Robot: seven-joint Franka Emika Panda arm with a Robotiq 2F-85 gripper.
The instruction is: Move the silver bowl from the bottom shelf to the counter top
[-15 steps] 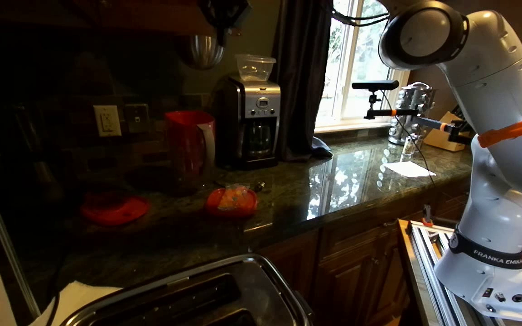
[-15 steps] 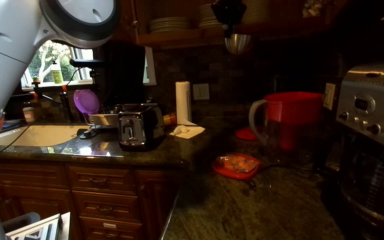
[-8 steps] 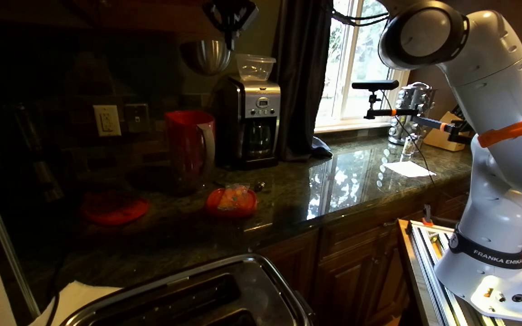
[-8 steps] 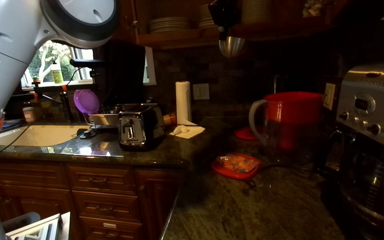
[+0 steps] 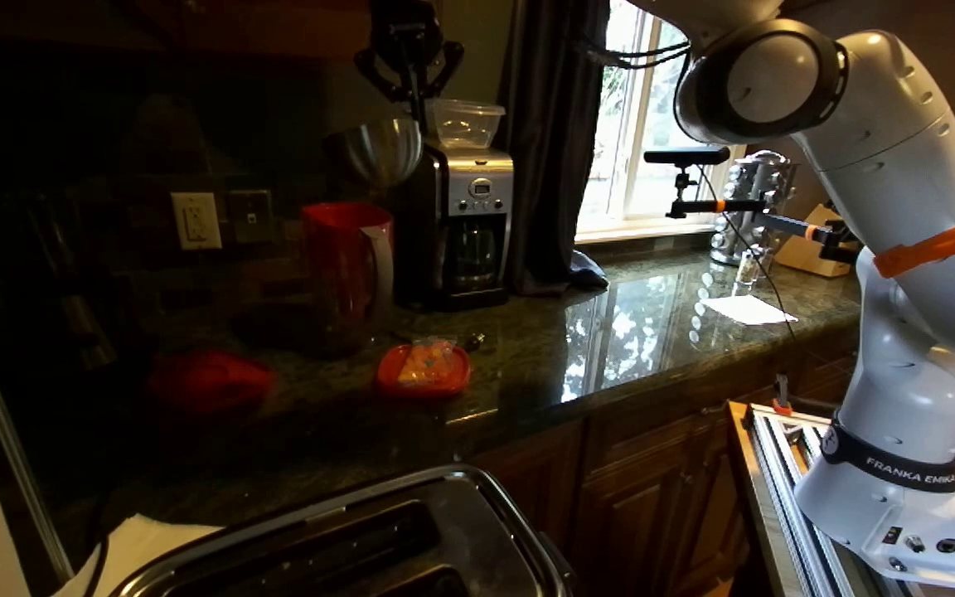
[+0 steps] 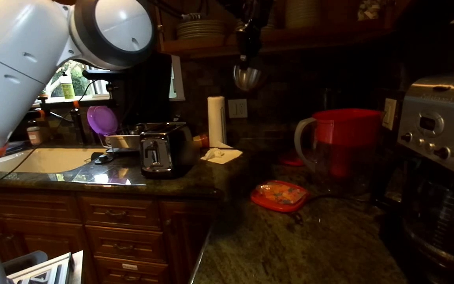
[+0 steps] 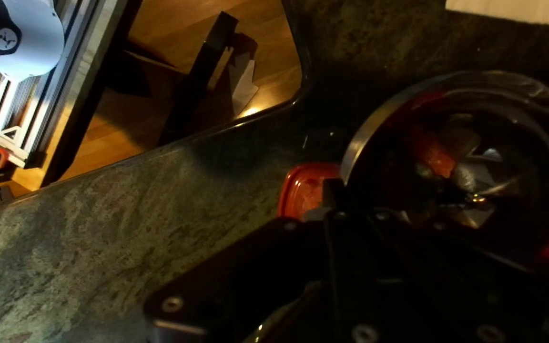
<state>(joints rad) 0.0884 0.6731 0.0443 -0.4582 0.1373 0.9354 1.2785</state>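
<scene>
In both exterior views the small round silver metal bowl (image 6: pixel 246 78) hangs in the air, near the upper middle of the frame. The black gripper (image 5: pixel 419 114) is clamped on its rim, we believe, though the wrist view is too dark there to show both sides of the grip. The bowl is apart from the brown wooden bottom shelf (image 6: pixel 201 44), so we judge the taking-out as done. What is left is to lower it to the long dark polished stone counter top (image 6: pixel 290 252) and release it.

The silver bowl (image 5: pixel 385 152), seemingly tilted, hangs above the dark counter top (image 5: pixel 527 348).
</scene>
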